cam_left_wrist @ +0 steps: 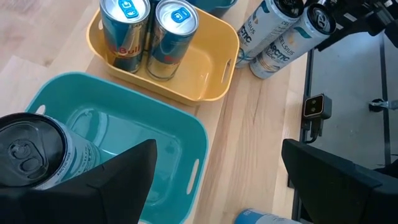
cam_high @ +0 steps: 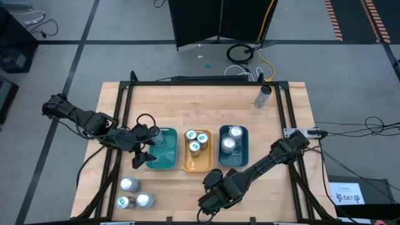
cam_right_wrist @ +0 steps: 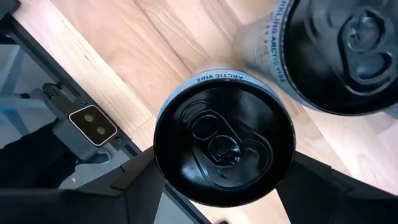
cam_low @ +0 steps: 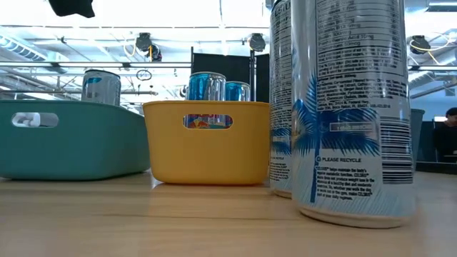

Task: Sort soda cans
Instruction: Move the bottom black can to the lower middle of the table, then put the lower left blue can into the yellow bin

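At the high view's bottom centre, the right gripper has its fingers spread around a tall white black-topped soda can near the table's front edge. Mid-left, the left gripper hangs released over the teal plastic tray, which holds one can.

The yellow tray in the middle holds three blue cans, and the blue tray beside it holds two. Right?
Yes. The yellow tray holds three blue cans, as the high and left wrist views show. The blue tray does hold two cans.
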{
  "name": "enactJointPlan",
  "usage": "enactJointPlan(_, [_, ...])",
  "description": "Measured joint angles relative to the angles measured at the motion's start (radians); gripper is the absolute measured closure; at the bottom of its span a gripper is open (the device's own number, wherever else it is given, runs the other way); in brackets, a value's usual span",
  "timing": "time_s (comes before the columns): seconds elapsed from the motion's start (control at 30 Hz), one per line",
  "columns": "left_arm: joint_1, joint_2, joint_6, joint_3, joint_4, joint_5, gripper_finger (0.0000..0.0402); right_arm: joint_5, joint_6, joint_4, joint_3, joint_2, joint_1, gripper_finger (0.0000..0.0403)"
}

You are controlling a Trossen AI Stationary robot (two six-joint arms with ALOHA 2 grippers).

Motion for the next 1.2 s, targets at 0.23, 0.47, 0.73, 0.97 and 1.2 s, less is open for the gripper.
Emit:
enactJointPlan(0.23, [0.0,0.0,-0.002,0.0,0.0,0.0,0.0047,0.0,-0.025,0.005,0.0,0.001,0.014,0.0134])
enactJointPlan(0.47, [0.0,0.0,-0.003,0.0,0.001,0.0,0.0047,-0.007,-0.03,0.005,0.0,0.001,0.019,0.0124])
enactJointPlan(0.73, [0.0,0.0,-0.003,0.0,0.01,0.0,0.0047,-0.007,-0.059,0.003,-0.001,0.001,0.019,0.0078])
enactJointPlan(0.97, [0.0,0.0,-0.003,0.0,0.009,-0.001,0.0047,0.0,-0.044,0.016,0.011,-0.038,0.024,0.0071])
enactJointPlan(1.2, [0.0,0.0,-0.003,0.0,0.008,-0.001,0.0047,0.069,0.05,-0.022,0.011,-0.112,0.04,0.0071])
